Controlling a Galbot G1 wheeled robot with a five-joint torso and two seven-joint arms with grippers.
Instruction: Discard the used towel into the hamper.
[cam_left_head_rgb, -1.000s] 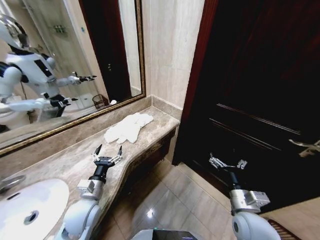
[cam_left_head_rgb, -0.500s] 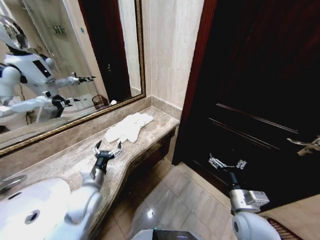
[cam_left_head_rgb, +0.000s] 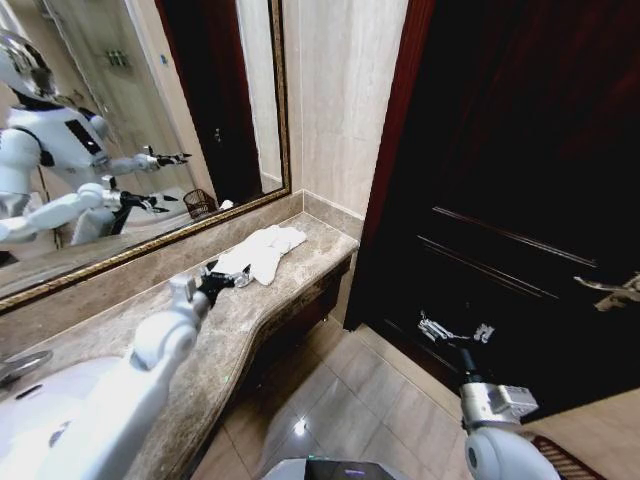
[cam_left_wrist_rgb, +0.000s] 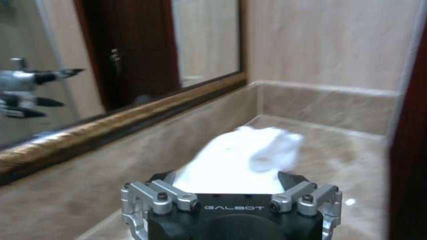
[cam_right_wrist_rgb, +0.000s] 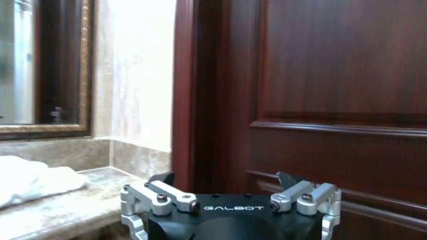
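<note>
Head view: left gripper (cam_left_head_rgb: 222, 279), jaws spread and empty, reaches toward 1 o'clock for the towel (cam_left_head_rgb: 258, 254); right gripper (cam_left_head_rgb: 456, 331) waits, jaws apart.

White arms; black silver-screwed tool (cam_left_wrist_rgb: 231, 192) marked GALBOT.

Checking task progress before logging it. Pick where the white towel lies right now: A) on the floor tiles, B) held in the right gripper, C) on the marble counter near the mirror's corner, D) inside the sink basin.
C: the white towel lies crumpled on the marble counter, with the left gripper open just before it.
</note>
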